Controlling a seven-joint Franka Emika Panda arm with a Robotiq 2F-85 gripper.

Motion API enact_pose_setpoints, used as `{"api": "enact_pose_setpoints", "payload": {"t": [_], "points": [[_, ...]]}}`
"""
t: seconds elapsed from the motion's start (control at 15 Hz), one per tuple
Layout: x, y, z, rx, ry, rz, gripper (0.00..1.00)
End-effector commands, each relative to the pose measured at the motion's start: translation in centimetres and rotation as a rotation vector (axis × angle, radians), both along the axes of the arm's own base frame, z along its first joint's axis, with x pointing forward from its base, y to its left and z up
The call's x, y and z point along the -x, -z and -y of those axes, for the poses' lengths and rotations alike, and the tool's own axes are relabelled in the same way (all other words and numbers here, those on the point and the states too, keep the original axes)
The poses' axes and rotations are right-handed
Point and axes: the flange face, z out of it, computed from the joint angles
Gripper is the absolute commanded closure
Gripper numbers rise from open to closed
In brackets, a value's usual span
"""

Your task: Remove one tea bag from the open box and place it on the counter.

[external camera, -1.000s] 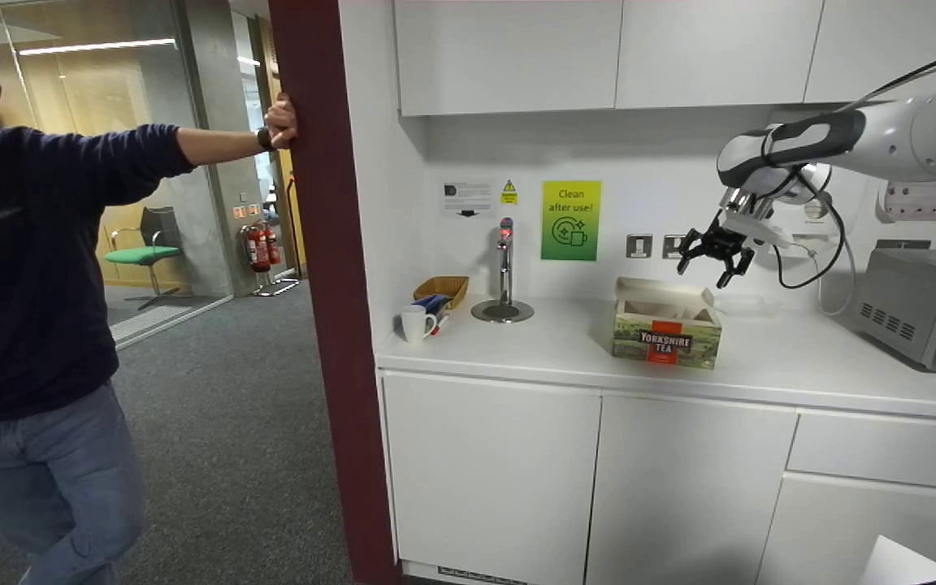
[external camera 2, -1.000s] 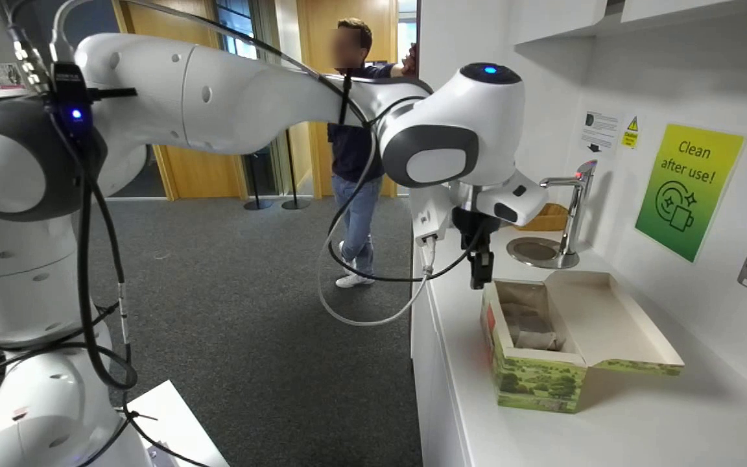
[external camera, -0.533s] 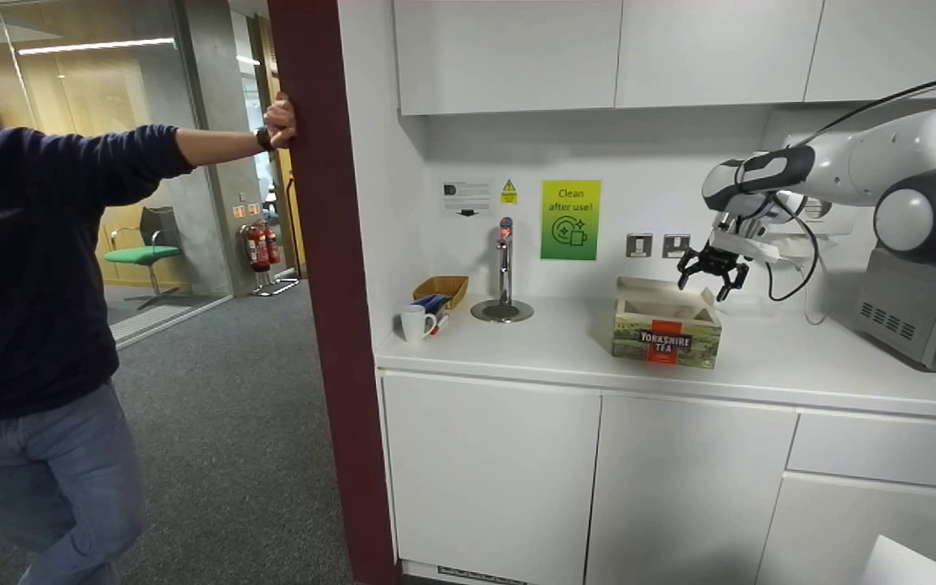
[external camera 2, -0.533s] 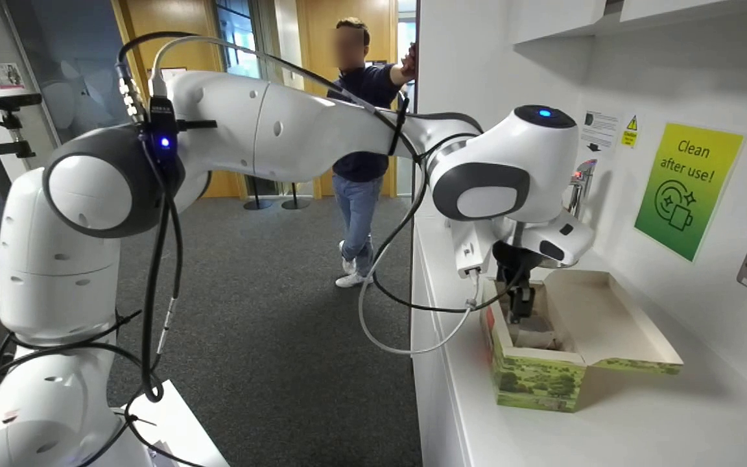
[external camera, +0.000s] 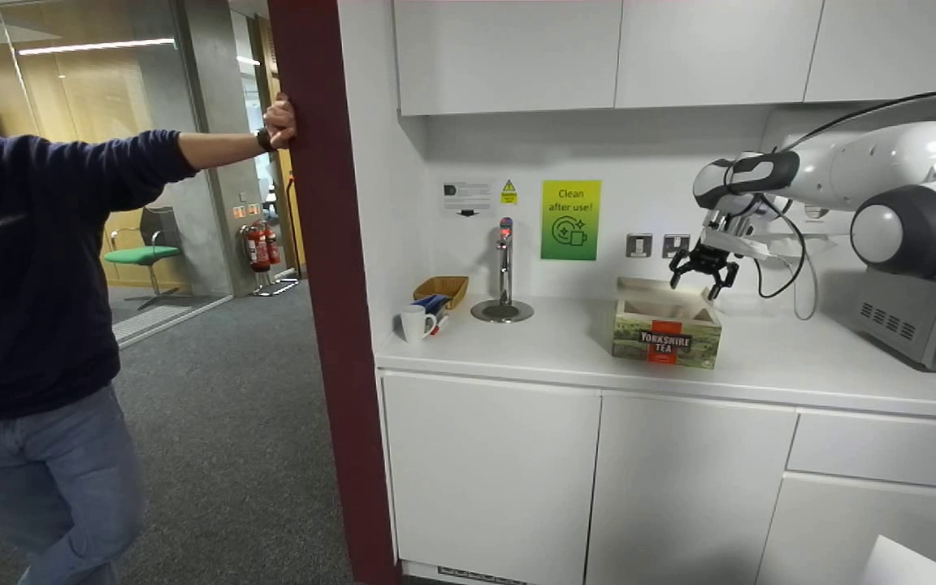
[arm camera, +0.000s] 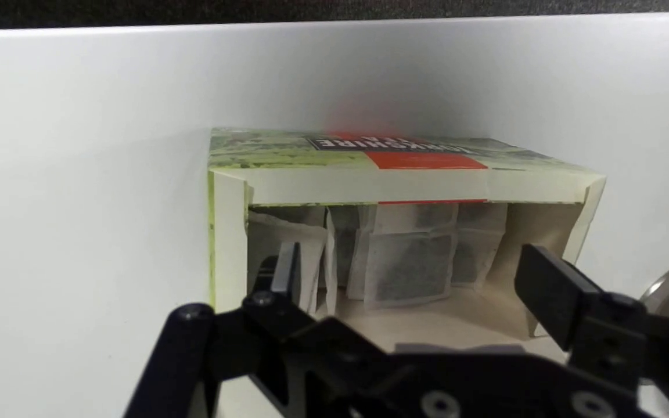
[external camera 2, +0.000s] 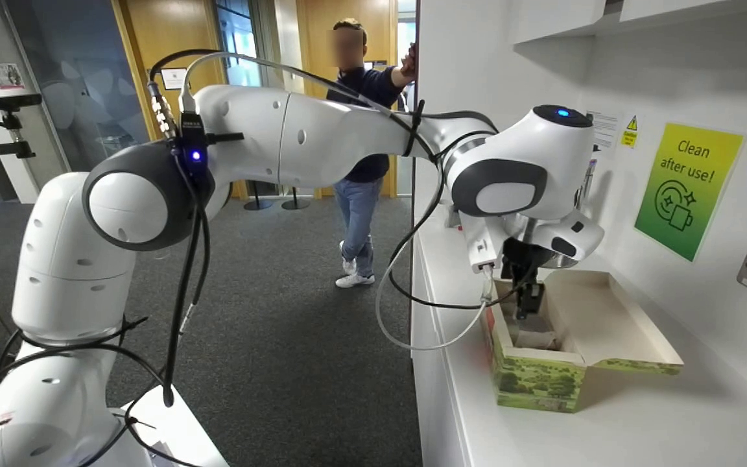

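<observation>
By the look of it the job is at the reach, before any grasp; the pincer (external camera: 693, 288) has its jaws spread well apart, with nothing held between them; below it stands the box (external camera 2: 535, 386), upright on the counter (external camera: 533, 349), its lid (external camera 2: 613, 318) folded open to one side of the pincer, so the opening should need no more work; the tea bags (arm camera: 409, 270) are inside that box, under the pincer, most of them in the wrist view bunched against the lettered side beyond it, one squarely in line with the gap between the fingers (arm camera: 555, 296), another partly hidden behind one finger; in an exterior view the fingers line up over the opening, though how far they sit above or within the box I cannot tell for sure, nor whether either touches a bag; no bag is seen gripped or lifted, so what counts as done is an open box and a pincer placed over it; what is left, I judge, is nearly all of the task proper: going down inside, closing on a single bag without drawing up its neighbours, raising it past the box and laying it on the counter beside; the finger that lines up with the box's side may need to come inward first, or it could catch there.
</observation>
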Motion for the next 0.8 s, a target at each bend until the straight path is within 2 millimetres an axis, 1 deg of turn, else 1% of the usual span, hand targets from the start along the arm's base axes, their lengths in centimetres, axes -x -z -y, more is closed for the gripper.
{"api": "enact_pose_setpoints", "payload": {"t": [0.0, 0.2, 0.6, 0.73], "points": [[0.0, -0.1, 0.1, 0.0, 0.0, 0.0, 0.0], [0.0, -0.2, -0.3, 0.024, 0.01, 0.015, 0.0], [-2.3, 0.4, -0.9, 0.046, 0.034, 0.032, 0.0], [-3.0, 1.0, -1.1, 0.045, 0.042, 0.024, 0.0]]}}
